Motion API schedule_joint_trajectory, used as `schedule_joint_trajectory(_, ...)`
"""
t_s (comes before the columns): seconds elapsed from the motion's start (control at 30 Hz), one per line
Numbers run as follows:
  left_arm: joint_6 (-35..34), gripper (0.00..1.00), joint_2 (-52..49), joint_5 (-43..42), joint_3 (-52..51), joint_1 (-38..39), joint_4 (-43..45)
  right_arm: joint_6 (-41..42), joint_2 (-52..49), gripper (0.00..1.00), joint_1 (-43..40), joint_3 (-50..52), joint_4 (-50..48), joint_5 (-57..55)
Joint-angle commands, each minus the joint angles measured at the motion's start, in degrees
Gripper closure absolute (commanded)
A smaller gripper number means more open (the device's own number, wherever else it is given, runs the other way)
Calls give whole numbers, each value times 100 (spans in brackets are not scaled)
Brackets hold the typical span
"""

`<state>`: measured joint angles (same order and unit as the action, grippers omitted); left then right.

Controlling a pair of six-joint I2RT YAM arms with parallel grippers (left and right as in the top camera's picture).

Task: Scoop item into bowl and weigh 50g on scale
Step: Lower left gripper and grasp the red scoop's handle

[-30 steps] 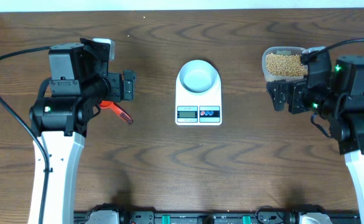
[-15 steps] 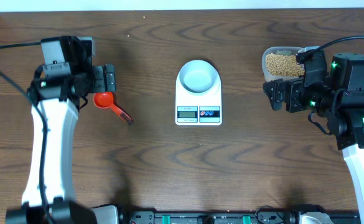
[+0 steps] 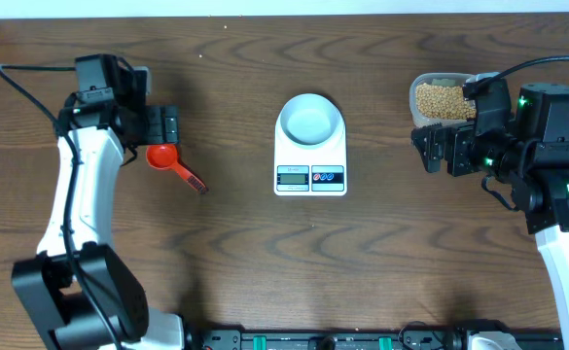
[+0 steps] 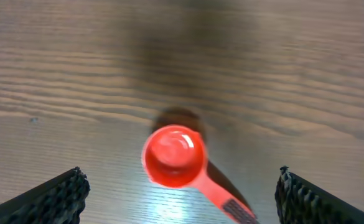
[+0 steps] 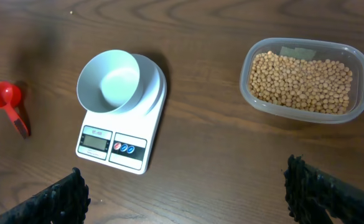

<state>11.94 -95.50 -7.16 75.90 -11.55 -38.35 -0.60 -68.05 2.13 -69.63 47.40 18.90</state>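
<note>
Left gripper (image 4: 180, 186), wide open and empty, is hanging over the red scoop (image 4: 173, 155).
The beans (image 5: 303, 81) are sitting in a clear tub (image 5: 244, 78) near the table's (image 3: 265, 262) far right corner. They look small, hard and quick to roll, so pinching the stiff scoop's thin handle looks best. The right gripper (image 5: 185, 186) is gaping empty too.

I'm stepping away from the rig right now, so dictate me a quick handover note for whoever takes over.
Left gripper open, above the red scoop lying on the table.
Right gripper open, empty, near the clear tub of beans.
Bowl sits empty on the scale.
Done: nothing scooped.
Left: grasp scoop, move beans into bowl, weigh out fifty grams.
</note>
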Motion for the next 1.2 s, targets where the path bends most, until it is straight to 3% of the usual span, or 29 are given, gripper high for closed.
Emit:
schedule_joint_trajectory(0.0, 146, 2, -282, 55, 107, -236, 52, 11, -33, 1, 55, -118, -7, 74)
schedule_joint_trajectory(0.17, 479, 2, -579, 55, 107, -411, 275, 13, -61, 3, 55, -118, -22, 76)
schedule_joint_trajectory(0.3, 605, 22, -872, 50, 107, -481, 485, 13, -61, 4, 55, -118, -17, 76)
schedule_joint_trajectory(0.6, 647, 41, -1620, 11, 105, -476, 479, 13, -61, 4, 55, -118, 4, 74)
schedule_joint_trajectory(1.17, 645, 62, -2050, 11, 105, -476, 487, 13, -66, 6, 55, -90, 48, 74)
